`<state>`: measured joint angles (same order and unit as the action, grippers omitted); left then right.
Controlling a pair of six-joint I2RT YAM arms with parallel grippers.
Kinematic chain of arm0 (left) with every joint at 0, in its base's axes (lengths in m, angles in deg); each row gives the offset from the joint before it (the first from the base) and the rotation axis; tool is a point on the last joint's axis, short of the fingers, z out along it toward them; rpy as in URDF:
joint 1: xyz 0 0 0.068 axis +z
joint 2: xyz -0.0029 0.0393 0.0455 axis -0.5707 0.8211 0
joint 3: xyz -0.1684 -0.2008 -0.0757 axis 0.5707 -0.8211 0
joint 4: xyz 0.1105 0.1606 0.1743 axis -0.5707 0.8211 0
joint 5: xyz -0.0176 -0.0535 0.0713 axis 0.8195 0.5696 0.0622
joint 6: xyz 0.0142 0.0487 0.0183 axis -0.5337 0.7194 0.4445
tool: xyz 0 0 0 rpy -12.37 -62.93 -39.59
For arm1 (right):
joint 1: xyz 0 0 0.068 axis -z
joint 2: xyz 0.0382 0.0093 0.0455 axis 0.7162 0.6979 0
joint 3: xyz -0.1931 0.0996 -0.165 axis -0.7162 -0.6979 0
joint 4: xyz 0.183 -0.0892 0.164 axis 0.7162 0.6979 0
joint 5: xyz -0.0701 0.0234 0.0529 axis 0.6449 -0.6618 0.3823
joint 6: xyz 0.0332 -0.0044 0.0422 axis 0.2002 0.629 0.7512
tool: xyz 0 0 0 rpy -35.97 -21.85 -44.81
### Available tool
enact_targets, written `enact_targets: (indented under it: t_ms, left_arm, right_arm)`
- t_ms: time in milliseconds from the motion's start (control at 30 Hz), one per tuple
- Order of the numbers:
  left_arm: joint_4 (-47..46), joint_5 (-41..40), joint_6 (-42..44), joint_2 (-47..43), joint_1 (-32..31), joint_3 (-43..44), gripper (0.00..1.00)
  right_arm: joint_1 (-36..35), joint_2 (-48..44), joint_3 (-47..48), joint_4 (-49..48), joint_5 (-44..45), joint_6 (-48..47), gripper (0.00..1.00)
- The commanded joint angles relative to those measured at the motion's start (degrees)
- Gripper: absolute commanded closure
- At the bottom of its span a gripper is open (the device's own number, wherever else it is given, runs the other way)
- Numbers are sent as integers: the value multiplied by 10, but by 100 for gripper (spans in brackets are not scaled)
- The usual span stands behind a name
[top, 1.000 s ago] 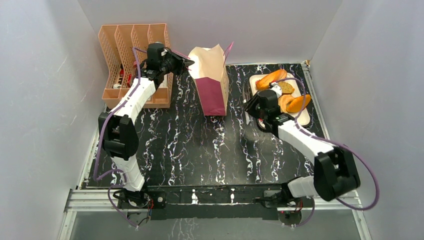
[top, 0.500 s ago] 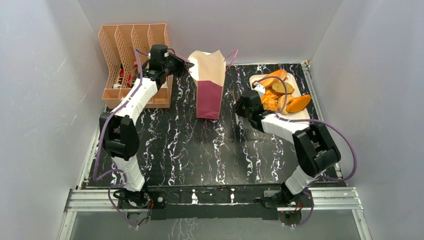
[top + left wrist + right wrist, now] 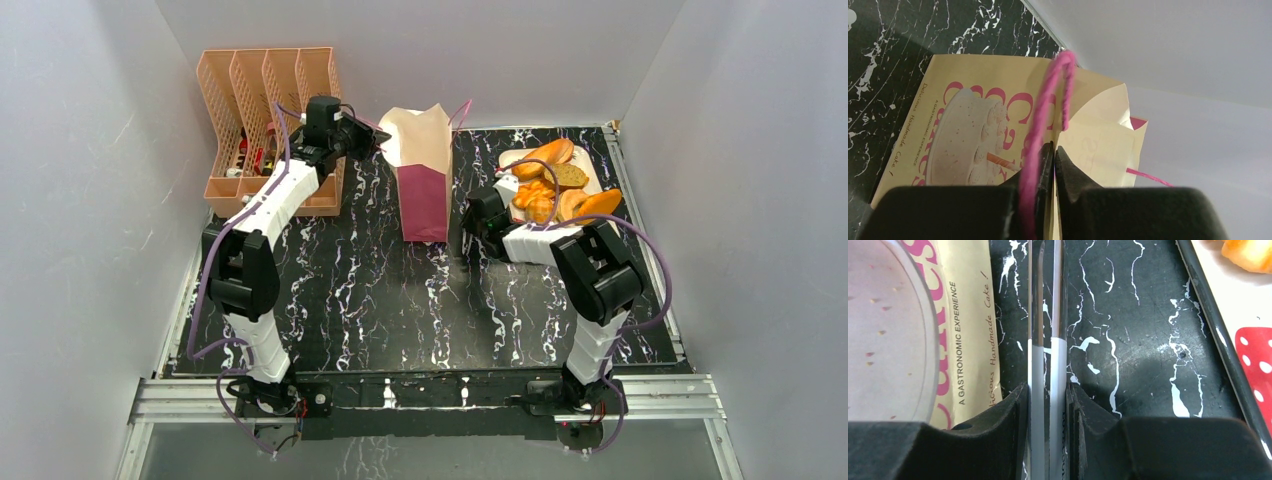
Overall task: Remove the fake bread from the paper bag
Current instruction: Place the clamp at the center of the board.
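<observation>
Standing the paper bag (image 3: 425, 185) upright at the far middle of the black marble table (image 3: 380, 290), between the peach file rack (image 3: 265, 90) and the white tray (image 3: 1220, 295).

Pinching the bag's left-side paper edge with the left gripper (image 3: 1054, 150), clenched fully on the paper at the upper rim. Holding the mouth partly open, judging by the folded tan flap in the left wrist view. Showing nothing of the bag's interior in any view, so confirming no fake bread inside and ruling none out.

Displaying several pieces of fake bread (image 3: 548, 158) on the tray, well apart from the bag: orange-brown loaves and one sliced round piece. Judging the removal as largely done, possibly complete.

Gripping a pair of metal tongs (image 3: 1058, 360) in the right gripper (image 3: 1048, 390), clamping both blades nearly together. Sitting low over the table in the gap between bag and tray, just beside the bag's maroon lower half. Showing no bread between the blades in the right wrist view; losing the tips at that view's top edge.

Remaining, as a judgement:
- Checking the bag for leftover pieces.
- If finding any, reaching in through the mouth with the tongs, lifting out, and setting down on the tray.
- If finding none, releasing the paper edge.
</observation>
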<state>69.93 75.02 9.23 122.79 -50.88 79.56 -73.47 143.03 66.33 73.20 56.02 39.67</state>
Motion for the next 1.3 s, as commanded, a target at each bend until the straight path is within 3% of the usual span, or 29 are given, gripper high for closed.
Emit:
enact_targets:
  t_ms: [0,33,67,100,300,400,467,767,1267]
  left_arm:
    - [-19,-4,2,-31,-4,-13,91]
    - [-20,-4,4,-32,-5,-14,87]
    - [-22,-4,5,-32,-6,-16,84]
    - [-25,-4,6,-33,-8,-19,81]
    - [-34,-8,7,-42,-14,-34,60]
    - [-39,-14,16,-48,-16,-30,45]
    - [-36,-14,29,-49,-18,-16,41]
    - [13,-53,98,-74,-43,43,37]
    - [56,-92,179,-128,-67,72,35]
  right_arm:
    - [-2,14,31,-36,32,-5,83]
    - [-2,17,32,-31,33,-122,41]
    - [-4,21,32,-28,34,-97,61]
    - [-4,24,32,-24,35,-92,63]
    - [-5,35,30,-7,38,-85,58]
    - [-7,27,27,-6,41,-87,55]
    - [-9,23,27,-6,46,-91,54]
    - [-13,5,32,11,67,-93,53]
    - [-14,-30,28,28,89,-91,48]
